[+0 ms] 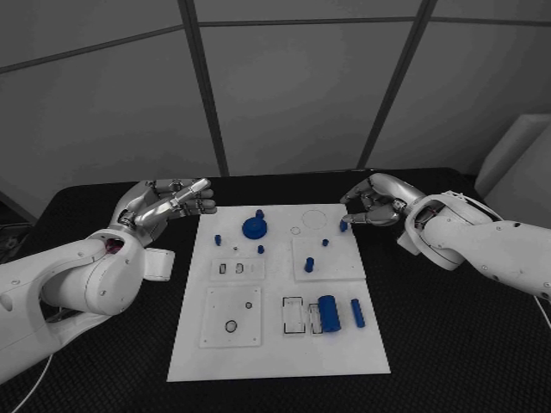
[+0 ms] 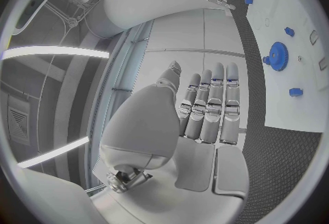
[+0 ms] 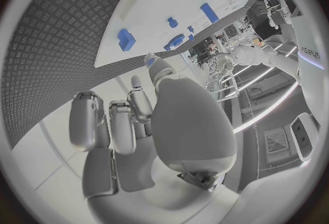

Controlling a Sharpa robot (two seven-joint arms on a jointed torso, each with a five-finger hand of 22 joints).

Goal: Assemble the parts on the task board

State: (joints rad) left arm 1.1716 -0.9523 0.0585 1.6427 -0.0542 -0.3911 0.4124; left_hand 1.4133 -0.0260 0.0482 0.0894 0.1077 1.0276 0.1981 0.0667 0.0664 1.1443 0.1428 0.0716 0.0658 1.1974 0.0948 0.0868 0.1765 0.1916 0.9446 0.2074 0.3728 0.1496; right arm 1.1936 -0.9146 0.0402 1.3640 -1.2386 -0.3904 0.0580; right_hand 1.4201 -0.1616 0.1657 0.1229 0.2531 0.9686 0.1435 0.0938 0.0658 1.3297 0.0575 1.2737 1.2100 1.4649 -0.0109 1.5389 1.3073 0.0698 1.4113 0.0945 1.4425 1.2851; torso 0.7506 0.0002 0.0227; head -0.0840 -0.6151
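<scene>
The white task board [image 1: 275,353] lies in the middle of the black table. A blue gear [image 1: 253,227] sits near its far end, also seen in the left wrist view as the blue gear [image 2: 277,56]. Small blue pegs [image 1: 309,265] stand around the middle. A thick blue cylinder [image 1: 329,313] and a thin blue rod [image 1: 356,313] lie nearer me. My left hand [image 1: 170,205] hovers at the board's far left corner and holds nothing, its fingers [image 2: 213,103] side by side. My right hand [image 1: 377,202] hovers at the far right corner, fingers [image 3: 120,125] curled in, just above a blue peg [image 1: 344,225].
Clear plates with cut-outs [image 1: 232,317] are set into the board's left half, and narrow slots [image 1: 293,317] lie beside the cylinder. Black table [image 1: 474,361] stretches on both sides of the board. Grey wall panels stand behind the table.
</scene>
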